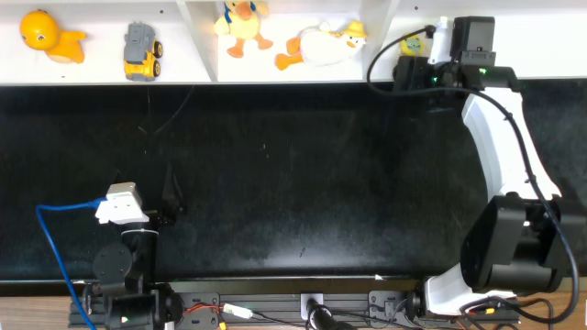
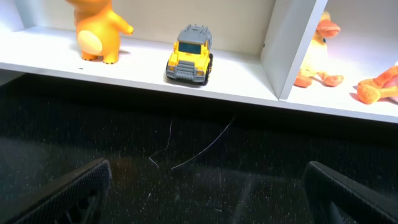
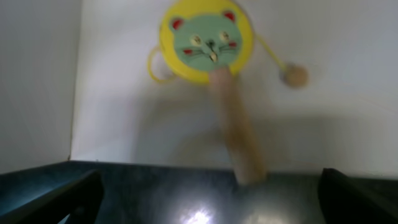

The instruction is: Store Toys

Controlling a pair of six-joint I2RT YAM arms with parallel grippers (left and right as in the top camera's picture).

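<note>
A rattle drum (image 3: 207, 42) with a yellow rim, a green cat face and a wooden handle lies in the shelf's right compartment (image 1: 417, 18). Its handle end reaches the shelf's front edge. My right gripper (image 3: 205, 202) is open just in front of that handle, with nothing between its fingers. In the top view the right gripper (image 1: 418, 71) sits at the shelf edge, with the drum (image 1: 414, 44) partly hidden behind it. My left gripper (image 2: 205, 193) is open and empty, well above the black mat at the near left (image 1: 171, 194), facing the shelf.
On the white shelf (image 1: 275, 75) stand an orange duck (image 1: 48, 35), a yellow truck (image 1: 142, 51), a yellow duck plush (image 1: 242, 24) and a white duck plush (image 1: 323, 44). Upright dividers (image 1: 202, 37) split the shelf. A black mat (image 1: 303, 174) covers the table.
</note>
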